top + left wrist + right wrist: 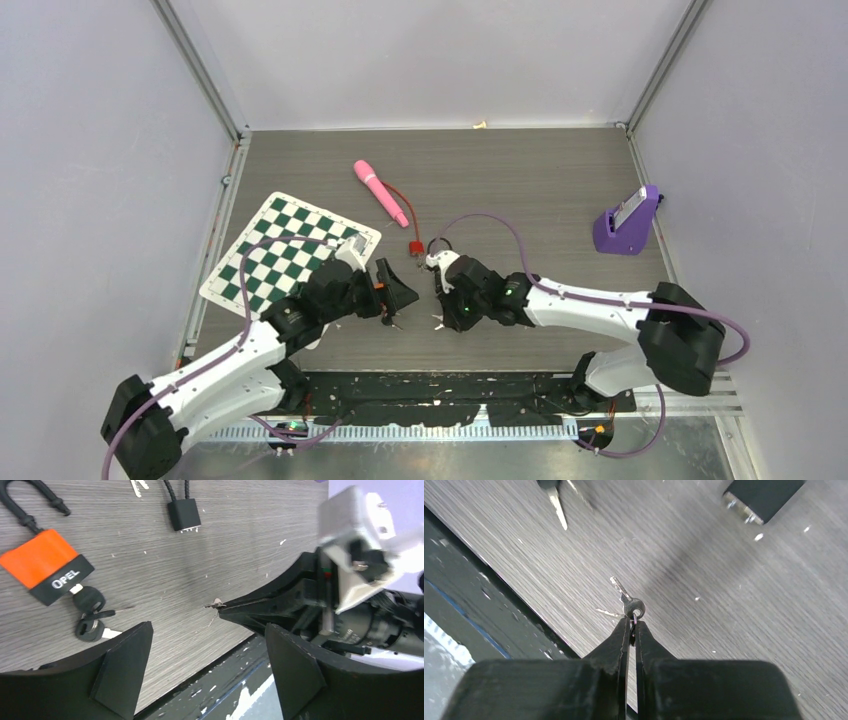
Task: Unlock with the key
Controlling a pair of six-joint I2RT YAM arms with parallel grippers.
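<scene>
**Top external view.** A grey wood-grain table (560,180) fills the floor of a cell with plain pale lilac walls (80,150) and slanted aluminium corner posts (205,75). A green-and-white chequered mat (268,250) lies at the left. A pink plastic wand (380,192) lies near the middle, and a purple plastic stand (628,222) sits at the right edge. The orange-and-black padlock (414,247) lies near the table's centre, mostly hidden under the left gripper. The left gripper (393,292) and right gripper (441,316) face each other closely near the front edge.

**Left wrist view.** The left gripper's two black fingers stand wide apart with only bare table between them, so it is released. The orange padlock reads "OPEL" and has a black-headed key (89,601) in its underside, with a second such key beside it. A small black padlock (184,514) lies farther off. The right gripper's tip pinches a small silver key (215,603) over the wood grain, well apart from both padlocks.

**Right wrist view.** The right fingers are clenched together on the ring of the silver key's head, its blade pointing away. Whether the blade touches the table cannot be told. A dark metal strip (471,592) borders the table on the left.
</scene>
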